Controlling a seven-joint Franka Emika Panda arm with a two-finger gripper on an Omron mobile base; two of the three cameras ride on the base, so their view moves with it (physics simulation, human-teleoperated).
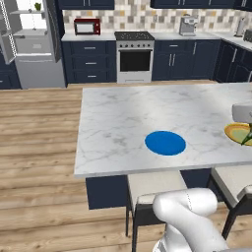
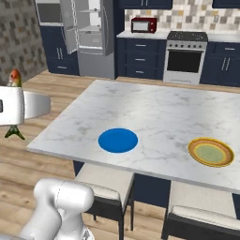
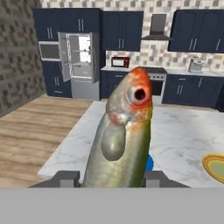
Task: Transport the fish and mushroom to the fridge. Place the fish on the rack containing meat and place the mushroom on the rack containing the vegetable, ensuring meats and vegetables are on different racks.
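Fish (image 3: 124,140): glossy, smooth grey-green skin, orange head. Island counter (image 1: 128,118): polished white marble, grey-veined. Floor (image 1: 39,128): matt wood planks. Blue plate (image 1: 165,142): flat matt. Fridge (image 2: 91,37): brushed grey metal.

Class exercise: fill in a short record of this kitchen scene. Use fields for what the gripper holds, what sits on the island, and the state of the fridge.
held: fish, upright between the fingers of the gripper, head up
island: blue plate and yellow plate, apart on the marble top
fridge: fridge at the far wall, door open, racks visible
mushroom: cannot tell where it is
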